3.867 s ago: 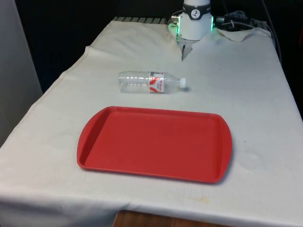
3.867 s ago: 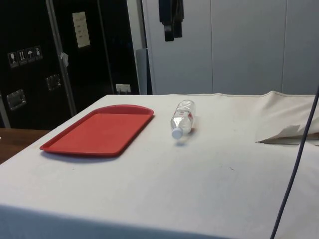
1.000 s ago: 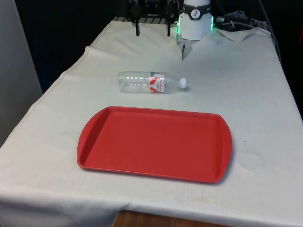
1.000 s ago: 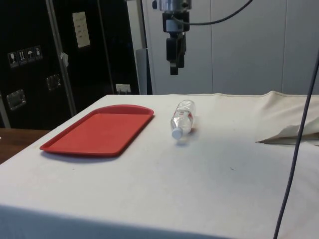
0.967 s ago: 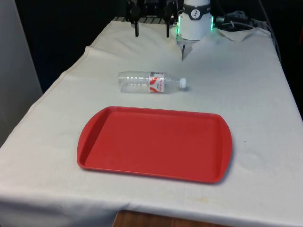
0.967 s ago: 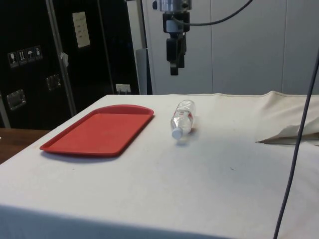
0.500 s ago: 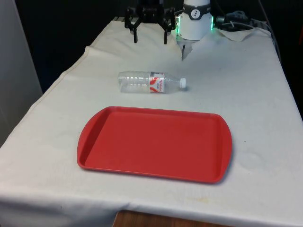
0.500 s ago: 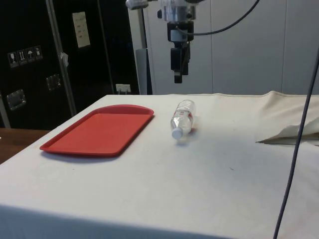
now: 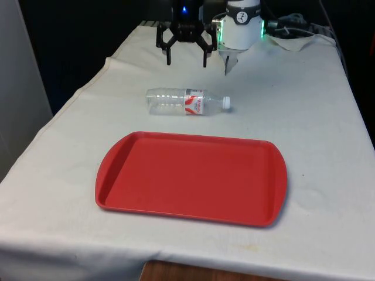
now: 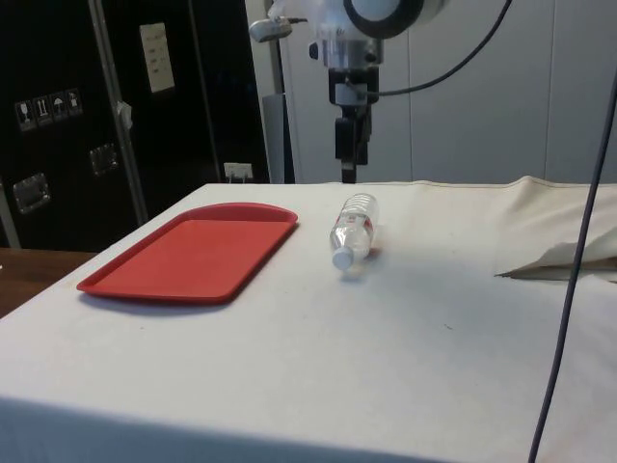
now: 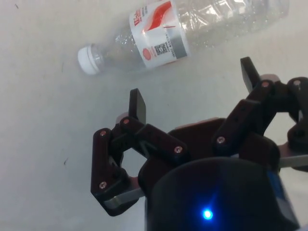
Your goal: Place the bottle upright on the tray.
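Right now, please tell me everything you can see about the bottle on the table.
The bottle is clear ribbed plastic, seemingly empty, with a white screw cap and a white label bearing a red swoosh. It lies on its side on the white cloth, cap towards the front view's right, just beyond the far edge of the red tray and apart from it. Nothing holds it; the open gripper hangs above the cloth behind it.

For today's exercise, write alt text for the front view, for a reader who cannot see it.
A clear plastic bottle with a white cap and a red-and-white label lies on its side on the white cloth, just beyond an empty red rectangular plastic tray. The black two-finger gripper hangs open above the cloth farther back, holding nothing.
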`<state>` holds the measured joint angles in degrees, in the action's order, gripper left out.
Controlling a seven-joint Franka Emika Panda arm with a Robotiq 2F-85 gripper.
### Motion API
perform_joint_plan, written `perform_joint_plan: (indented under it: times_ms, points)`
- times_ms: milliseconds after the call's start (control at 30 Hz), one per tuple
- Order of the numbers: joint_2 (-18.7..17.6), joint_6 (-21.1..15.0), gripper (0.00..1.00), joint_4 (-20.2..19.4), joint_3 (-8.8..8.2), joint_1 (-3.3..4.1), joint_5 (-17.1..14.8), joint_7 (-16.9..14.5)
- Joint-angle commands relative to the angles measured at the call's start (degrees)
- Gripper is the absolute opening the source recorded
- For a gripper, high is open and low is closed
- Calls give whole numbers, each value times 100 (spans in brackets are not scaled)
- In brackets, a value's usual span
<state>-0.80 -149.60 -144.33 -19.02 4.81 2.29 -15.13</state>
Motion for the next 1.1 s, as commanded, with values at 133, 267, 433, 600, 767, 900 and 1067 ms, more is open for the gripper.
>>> perform_joint_plan:
  times_ms: [133, 267, 433, 600, 767, 900, 1067]
  points:
    - [-166, -126, 100, 0, 17, 6, -11, 6]
    - [-332, -338, 100, -23, 52, 11, -103, -17]
    - [-458, -378, 100, 6, 40, 6, -69, 6]
    - [-607, -613, 100, -34, 115, -11, -309, -126]
    - [-659, -676, 100, -34, 132, -23, -516, -275]
    - [-705, -682, 100, -17, 103, 0, -630, -378]
    - [-722, -659, 100, 6, 86, 6, -584, -350]
